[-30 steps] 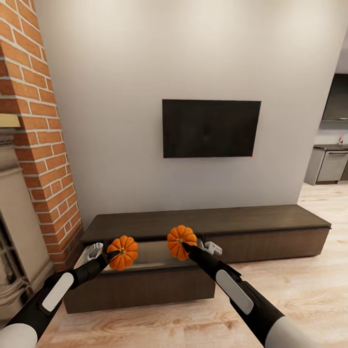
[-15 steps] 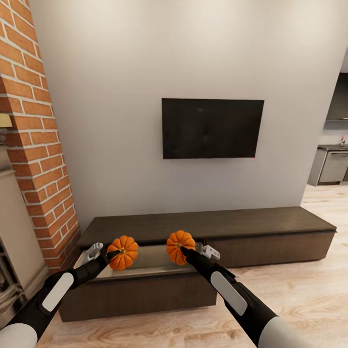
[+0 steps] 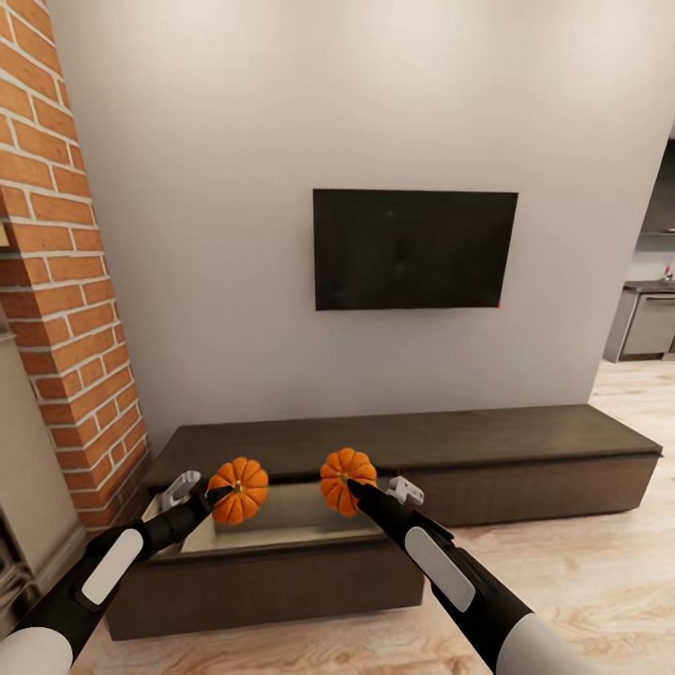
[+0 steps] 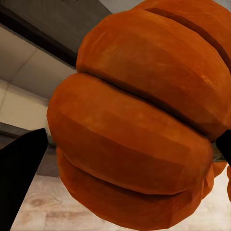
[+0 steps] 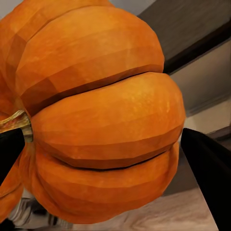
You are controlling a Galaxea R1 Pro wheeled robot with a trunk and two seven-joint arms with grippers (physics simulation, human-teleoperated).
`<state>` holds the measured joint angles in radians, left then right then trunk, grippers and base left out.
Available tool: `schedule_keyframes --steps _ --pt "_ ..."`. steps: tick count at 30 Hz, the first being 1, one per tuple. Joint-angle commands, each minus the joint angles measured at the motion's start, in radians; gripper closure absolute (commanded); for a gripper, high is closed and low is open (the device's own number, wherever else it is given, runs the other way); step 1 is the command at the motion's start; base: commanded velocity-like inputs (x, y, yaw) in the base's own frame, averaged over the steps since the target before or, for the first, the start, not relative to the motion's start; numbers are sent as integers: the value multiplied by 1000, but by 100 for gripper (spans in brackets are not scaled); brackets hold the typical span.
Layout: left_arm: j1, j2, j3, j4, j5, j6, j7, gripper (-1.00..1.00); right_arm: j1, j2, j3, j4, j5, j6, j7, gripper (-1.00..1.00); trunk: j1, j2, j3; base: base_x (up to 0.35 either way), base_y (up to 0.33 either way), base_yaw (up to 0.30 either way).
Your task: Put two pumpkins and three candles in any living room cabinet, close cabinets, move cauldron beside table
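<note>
Left claw (image 3: 217, 494): closed on one pumpkin (image 3: 238, 489), with the black fingers (image 4: 21, 178) pressed against its sides in the left wrist view. Right claw (image 3: 353, 488): closed on the second pumpkin (image 3: 346, 480), which sits at the claw tip; in the right wrist view a dark finger (image 5: 209, 175) bears on its flank and the short stem shows at one edge. Count: two pumpkins, one per claw, both bright orange and ribbed, held in the air at about the same height and a little apart from each other.

Behind both pumpkins lies the cabinet (image 3: 525, 469), a long, low dark-brown unit along the wall. Count of fronts: two. The left front (image 3: 272, 581) stands pulled out toward the robot, exposing a pale interior (image 3: 281, 511); both pumpkins hang in front of that open compartment. The right front is flush and shut.

Surroundings, one of each: a black television (image 3: 412, 248) mounted on the grey wall above the cabinet, a red brick column (image 3: 66, 281) at the left, light wooden floor (image 3: 581, 562) at the right, and grey kitchen units (image 3: 647, 323) at the far right edge.
</note>
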<state>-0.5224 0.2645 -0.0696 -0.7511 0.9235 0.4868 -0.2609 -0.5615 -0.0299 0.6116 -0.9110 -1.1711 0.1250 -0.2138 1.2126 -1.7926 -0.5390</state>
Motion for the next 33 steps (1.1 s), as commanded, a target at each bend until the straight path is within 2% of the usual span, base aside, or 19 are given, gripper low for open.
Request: schedule_keyframes --steps 1,24,27,33 --pt "-1 1 -2 -1 5 2 3 100 -1 -1 3 -2 -5 1 -7 100 0 -1 -1 247 0 0" --pt "-1 1 -15 -1 5 2 3 100 -5 1 5 22 -5 1 -7 100 0 -1 -1 223 0 0" --pt "-1 1 -15 -1 5 2 3 100 -5 1 5 23 9 1 -8 100 0 -1 -1 180 0 0" --pt "-1 1 -15 -1 5 2 4 100 -6 25 4 27 34 1 -9 100 0 -1 -1 140 15 0"
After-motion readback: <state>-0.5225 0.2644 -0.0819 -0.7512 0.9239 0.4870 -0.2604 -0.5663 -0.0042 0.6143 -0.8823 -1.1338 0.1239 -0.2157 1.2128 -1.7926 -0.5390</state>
